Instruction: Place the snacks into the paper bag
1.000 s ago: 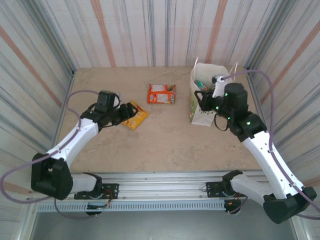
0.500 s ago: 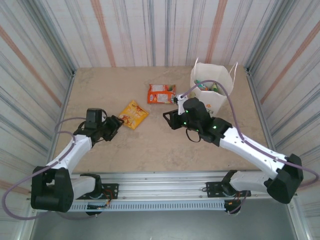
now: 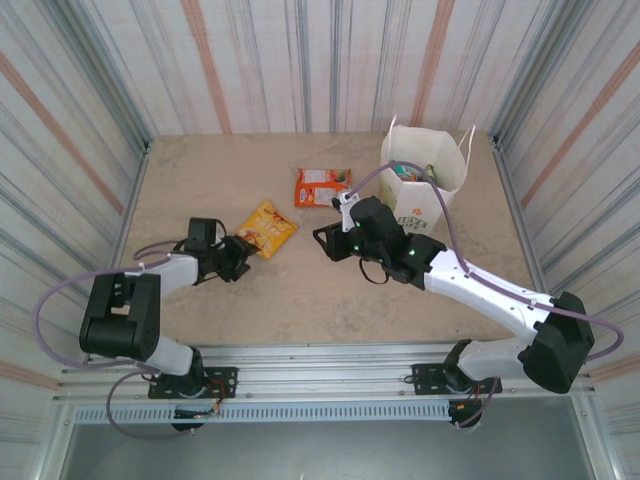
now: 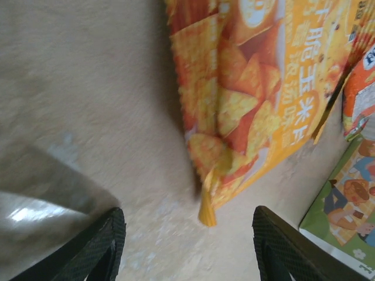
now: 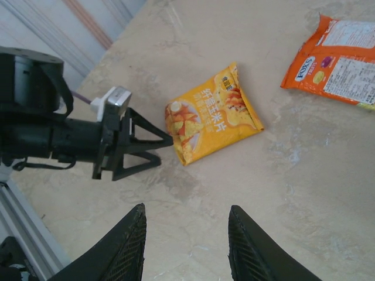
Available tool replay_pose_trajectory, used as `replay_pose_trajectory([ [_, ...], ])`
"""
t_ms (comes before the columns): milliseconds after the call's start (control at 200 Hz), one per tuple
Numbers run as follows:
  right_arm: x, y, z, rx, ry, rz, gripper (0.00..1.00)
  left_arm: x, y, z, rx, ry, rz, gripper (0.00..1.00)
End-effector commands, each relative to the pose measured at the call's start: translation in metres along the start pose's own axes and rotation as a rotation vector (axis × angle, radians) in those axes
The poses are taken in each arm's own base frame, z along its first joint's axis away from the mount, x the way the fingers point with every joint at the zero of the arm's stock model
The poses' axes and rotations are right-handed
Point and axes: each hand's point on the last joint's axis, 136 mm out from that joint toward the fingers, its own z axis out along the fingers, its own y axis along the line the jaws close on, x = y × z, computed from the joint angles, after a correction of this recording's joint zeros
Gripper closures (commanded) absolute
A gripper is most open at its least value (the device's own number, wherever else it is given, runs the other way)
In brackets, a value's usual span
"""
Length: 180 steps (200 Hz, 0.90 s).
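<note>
The left gripper sits low over the table, jaws apart and empty, with the near corner of the yellow packet just ahead of its tips. The right gripper hovers mid-table, jaws parted and holding nothing, the orange packet just beyond it. The bag stands upright at far right.

Table: beige marbled top across the middle of the top view, with faint pale blotches
Walls: corrugated sheets striped grey, white and rust, along the left, upper and right edges
Rail: silver slotted metal bar across the lower frame, at the table's near edge
</note>
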Motion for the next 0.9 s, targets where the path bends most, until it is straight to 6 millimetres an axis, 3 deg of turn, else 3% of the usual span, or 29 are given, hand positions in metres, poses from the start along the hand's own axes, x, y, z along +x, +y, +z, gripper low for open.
replay_pose_trajectory([
  [0,-0.013,0.010,-0.003,-0.023,-0.033,-0.005,0.60,-0.009,-0.018,0.009,0.051,0.000,0.011,0.39],
  [341,-0.011,0.004,-0.006,0.005,-0.029,-0.027,0.59,-0.007,-0.019,0.042,0.034,0.036,0.000,0.49],
  [676,-0.013,-0.007,-0.017,0.039,-0.062,-0.023,0.59,-0.005,-0.013,0.047,0.017,0.034,0.010,0.85],
  [897,-0.011,-0.012,-0.021,0.046,-0.063,-0.027,0.59,-0.001,-0.025,0.038,0.012,0.055,0.088,1.00],
])
